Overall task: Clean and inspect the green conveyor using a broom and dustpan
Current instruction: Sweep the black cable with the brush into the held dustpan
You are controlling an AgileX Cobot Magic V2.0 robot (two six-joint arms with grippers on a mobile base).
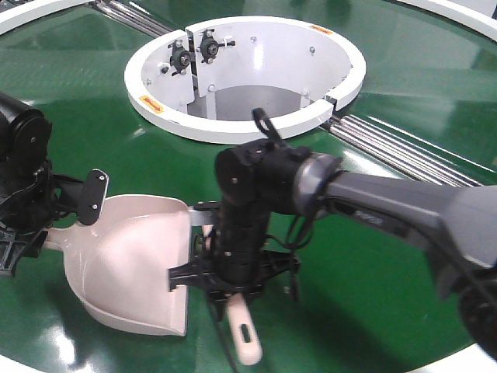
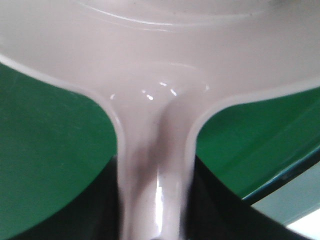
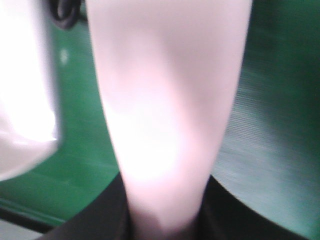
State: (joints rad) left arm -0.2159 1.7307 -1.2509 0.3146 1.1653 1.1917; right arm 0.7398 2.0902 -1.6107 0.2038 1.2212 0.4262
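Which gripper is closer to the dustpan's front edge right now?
Right. The right gripper, holding the broom, sits just beyond that edge; the left gripper grips the dustpan handle at the opposite end.

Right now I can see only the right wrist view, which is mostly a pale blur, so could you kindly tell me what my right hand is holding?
Observer: Your right hand is shut on the broom; its slotted handle end points toward the front camera.
Operator: Thank you. Where is the dustpan?
Observer: The dustpan sits over the green conveyor, on the broom's left in the front view, with its wide front edge facing your right hand.
Operator: Is anything holding it?
Observer: Yes, the left hand grips its handle; the left wrist view shows it.
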